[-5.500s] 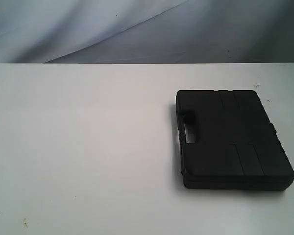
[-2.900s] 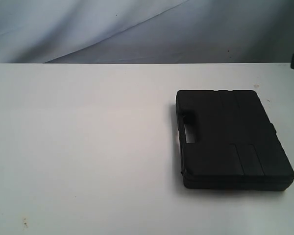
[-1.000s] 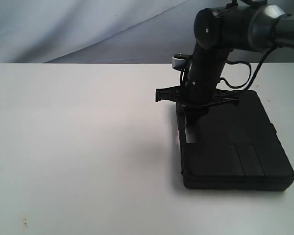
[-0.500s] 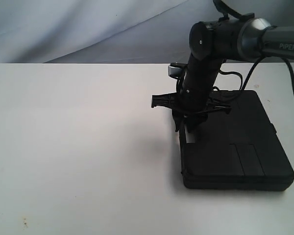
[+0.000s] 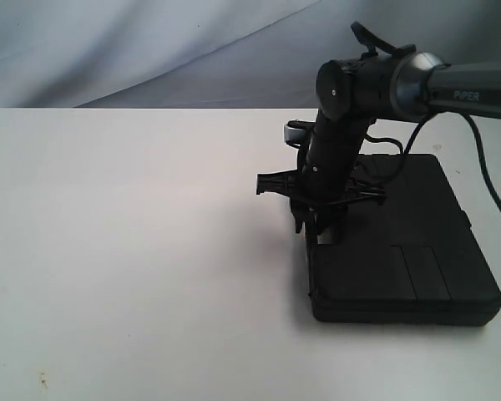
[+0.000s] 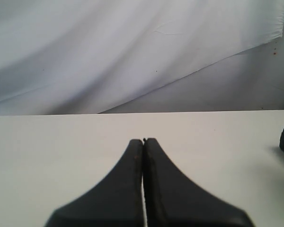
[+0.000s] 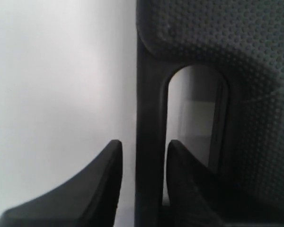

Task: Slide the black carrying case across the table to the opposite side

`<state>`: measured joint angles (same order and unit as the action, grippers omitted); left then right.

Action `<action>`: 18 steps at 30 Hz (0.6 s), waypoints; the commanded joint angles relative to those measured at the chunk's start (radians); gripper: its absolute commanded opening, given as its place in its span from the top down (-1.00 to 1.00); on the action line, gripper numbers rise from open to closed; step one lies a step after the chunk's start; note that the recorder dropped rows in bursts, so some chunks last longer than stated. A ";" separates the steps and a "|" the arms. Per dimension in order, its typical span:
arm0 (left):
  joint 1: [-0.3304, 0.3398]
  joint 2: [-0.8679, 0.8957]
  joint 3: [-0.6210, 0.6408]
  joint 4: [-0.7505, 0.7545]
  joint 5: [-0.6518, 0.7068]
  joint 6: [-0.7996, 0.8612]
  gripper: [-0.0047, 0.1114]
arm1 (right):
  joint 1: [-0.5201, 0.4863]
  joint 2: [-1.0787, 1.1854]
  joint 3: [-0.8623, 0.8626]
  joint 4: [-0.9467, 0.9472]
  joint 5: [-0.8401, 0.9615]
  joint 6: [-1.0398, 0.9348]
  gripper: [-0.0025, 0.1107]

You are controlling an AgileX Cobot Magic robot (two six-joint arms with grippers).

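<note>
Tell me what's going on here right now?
The right arm's end effector is down at the handle of the black carrying case, which lies flat on the right part of the white table. Its fingers are open and straddle the handle bar, one in the handle opening, and have not yet closed. The left end effector is shut, away from the case.

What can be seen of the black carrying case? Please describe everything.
The black carrying case is a flat, rectangular box of dark plastic with a dotted texture. It lies closed and flat on the white table, in the right part of the exterior view. Its handle, with an oval opening, is on its left edge there. The open right gripper straddles the handle bar, one finger inside the opening; contact cannot be confirmed.
</note>
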<state>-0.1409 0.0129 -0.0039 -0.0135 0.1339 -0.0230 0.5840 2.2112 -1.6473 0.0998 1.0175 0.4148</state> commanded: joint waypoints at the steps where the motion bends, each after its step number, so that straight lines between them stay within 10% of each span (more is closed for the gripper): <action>1: 0.002 -0.005 0.004 0.001 -0.003 -0.002 0.92 | -0.005 0.014 -0.006 -0.014 -0.013 0.007 0.42; 18: 0.002 -0.005 0.004 0.001 -0.003 -0.002 0.92 | 0.004 0.029 -0.006 -0.032 -0.023 0.052 0.96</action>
<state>-0.1409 0.0129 -0.0039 -0.0135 0.1339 -0.0230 0.5858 2.2409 -1.6473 0.0813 1.0071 0.4392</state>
